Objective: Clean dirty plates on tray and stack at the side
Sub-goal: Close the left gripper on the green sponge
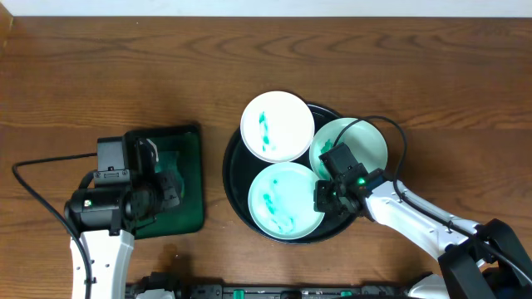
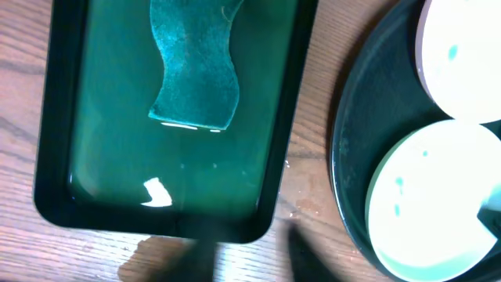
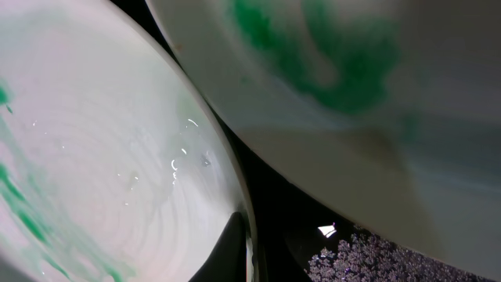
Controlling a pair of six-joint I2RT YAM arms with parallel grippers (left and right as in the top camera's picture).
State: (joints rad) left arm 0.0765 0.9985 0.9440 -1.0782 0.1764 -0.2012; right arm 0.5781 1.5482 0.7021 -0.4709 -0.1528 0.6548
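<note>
The black tray (image 1: 233, 178) holds three white plates with teal smears: a back-left plate (image 1: 277, 124), a right plate (image 1: 366, 141) and a front plate (image 1: 285, 199). My right gripper (image 1: 326, 198) is at the front plate's right rim. In the right wrist view its jaws (image 3: 249, 258) are pinched on that rim (image 3: 235, 188), with one dark finger on the plate's inner side. The right plate (image 3: 329, 70) looms above, over the dark tray floor (image 3: 297, 204). My left gripper (image 1: 162, 189) hovers over the green tray. Its blurred fingers (image 2: 258, 262) are open and empty.
The green rectangular tray (image 2: 290, 117) left of the black tray (image 2: 348, 157) holds shallow liquid and a teal sponge (image 2: 194, 86). Two plates (image 2: 438, 204) show at the right of the left wrist view. A black cable (image 1: 37, 195) loops at the far left.
</note>
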